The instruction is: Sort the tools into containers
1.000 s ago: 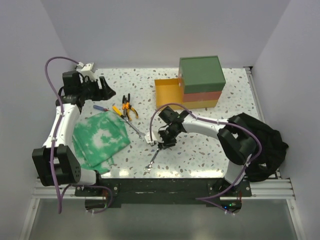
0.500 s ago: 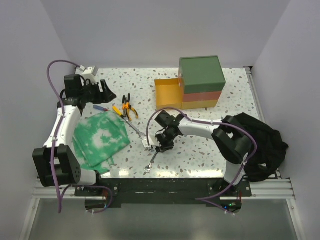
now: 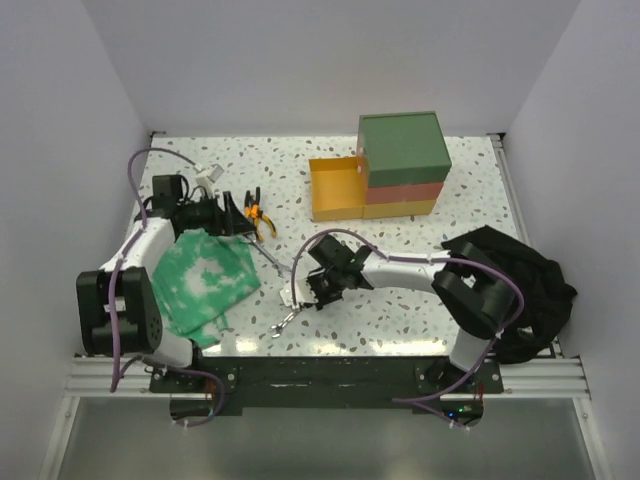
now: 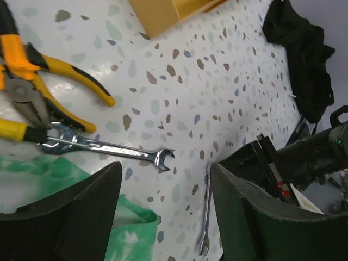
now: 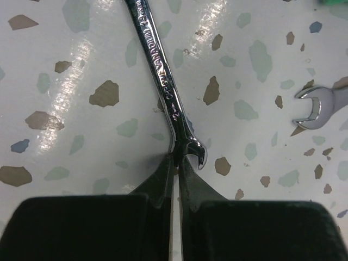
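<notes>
Presently two wrenches (image 4: 109,148) (image 4: 207,212); right end effector (image 5: 176,157) pinches one; three drawers (image 3: 400,145).

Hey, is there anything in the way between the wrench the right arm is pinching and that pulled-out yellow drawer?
Nothing visible. The right gripper pinches the wrench near its open end, and only bare table lies between it and the yellow drawer. The second wrench and the pliers lie left of that line.

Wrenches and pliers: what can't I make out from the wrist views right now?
Wrench in right gripper, right wrist: far end cut by top edge.
Second wrench, right wrist: shaft cut by right edge.
Pliers, left wrist: partly cut by left edge.
</notes>
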Controlling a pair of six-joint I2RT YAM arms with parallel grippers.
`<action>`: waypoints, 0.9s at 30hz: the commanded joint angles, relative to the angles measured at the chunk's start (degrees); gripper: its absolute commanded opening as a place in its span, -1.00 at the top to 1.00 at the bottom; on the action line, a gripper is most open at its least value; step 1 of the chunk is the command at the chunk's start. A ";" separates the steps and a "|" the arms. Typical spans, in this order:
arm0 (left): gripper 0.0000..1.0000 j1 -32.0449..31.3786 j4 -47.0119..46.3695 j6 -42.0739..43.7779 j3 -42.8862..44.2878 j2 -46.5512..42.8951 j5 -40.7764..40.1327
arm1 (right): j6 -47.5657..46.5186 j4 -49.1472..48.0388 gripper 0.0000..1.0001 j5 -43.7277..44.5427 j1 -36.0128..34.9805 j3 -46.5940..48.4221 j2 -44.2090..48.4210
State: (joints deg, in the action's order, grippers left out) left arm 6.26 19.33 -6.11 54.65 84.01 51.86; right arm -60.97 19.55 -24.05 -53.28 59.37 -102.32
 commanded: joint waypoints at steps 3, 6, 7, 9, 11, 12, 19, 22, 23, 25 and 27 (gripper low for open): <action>-0.39 -5.99 7.19 16.71 -0.07 7.48 10.19 | 1.90 -14.26 1.00 5.95 -0.07 -12.07 5.90; -0.37 -10.82 9.05 20.68 -0.69 10.64 10.81 | 2.61 -17.43 1.00 5.86 -0.07 -14.80 8.36; -0.37 -12.31 9.32 21.74 -1.04 11.70 10.81 | 2.96 -17.79 1.00 5.86 -0.07 -15.07 8.63; -0.36 -13.46 9.85 24.03 -1.21 12.58 10.11 | 3.49 -18.40 1.00 6.04 0.01 -15.25 8.98; -0.36 -14.35 9.67 24.65 -1.39 13.55 9.58 | 3.93 -18.76 1.00 6.21 0.01 -15.25 8.90; -0.36 -14.61 9.93 25.70 -1.30 13.90 9.58 | 4.36 -18.85 1.00 6.30 0.01 -15.17 8.72; -0.29 -17.07 12.39 29.04 0.10 17.59 8.79 | 5.95 -19.37 1.00 5.86 -0.07 -16.13 9.86; -0.26 -18.82 16.08 31.86 2.21 20.66 8.53 | 6.74 -20.96 1.00 6.21 -0.07 -16.39 10.21; -0.25 -19.35 16.44 32.03 2.56 21.37 7.83 | 6.83 -21.13 1.00 6.30 -0.07 -16.40 10.30; -0.25 -21.02 16.44 31.51 3.09 22.78 6.86 | 7.00 -21.66 1.00 6.74 0.01 -16.75 10.74; -0.25 -21.99 16.96 32.12 3.53 23.65 6.33 | 7.18 -21.84 1.00 6.91 0.10 -17.01 11.00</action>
State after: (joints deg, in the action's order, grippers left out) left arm -13.37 34.11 22.57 55.83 106.28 59.07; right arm -55.09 -0.75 -18.85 -53.56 43.55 -93.49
